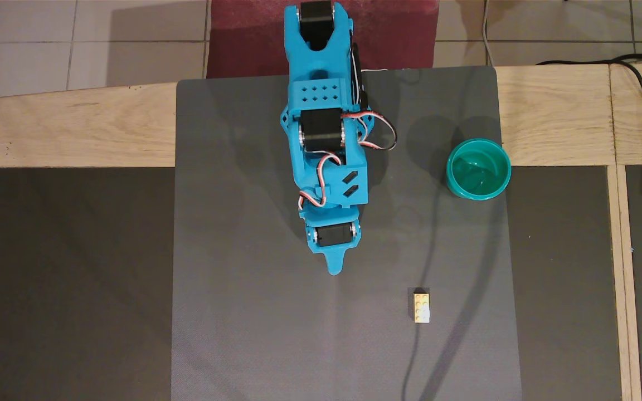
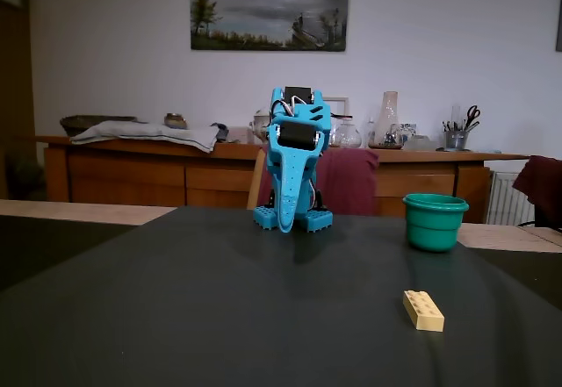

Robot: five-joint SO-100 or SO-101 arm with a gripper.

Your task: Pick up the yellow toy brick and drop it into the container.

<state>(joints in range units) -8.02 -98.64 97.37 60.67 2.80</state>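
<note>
Overhead view is showing the blue arm (image 1: pixel 324 139) folded back on itself over the grey mat (image 1: pixel 243 278), its links stacked one over another and its pincer (image 1: pixel 334 269) pointing down the picture toward the near edge of the counter (image 1: pixel 76 128). From above, only a single blue tip is showing past the wrist motor, so I cannot tell whether the pincer is together or apart. Seen from the fixed view in front, the arm (image 2: pixel 294 172) is sitting hunched and compact on its base, the pincer (image 2: pixel 284 223) hanging nose-down, its tip low over the dark surface, and nothing is showing between its fingers. The yellow toy brick (image 1: pixel 422 306) is lying flat on the mat, studs up, well apart from the pincer and off to the right and lower in the overhead view; in the fixed view the yellow toy brick (image 2: pixel 423 310) is lying nearest the camera, turned at a slight angle. The container (image 1: pixel 478 169) is standing upright at the right edge of the mat, partly over the wooden strip of the counter, well apart from the brick. In the fixed view the container (image 2: pixel 435 221) is standing to the right of the arm, behind the brick.
</note>
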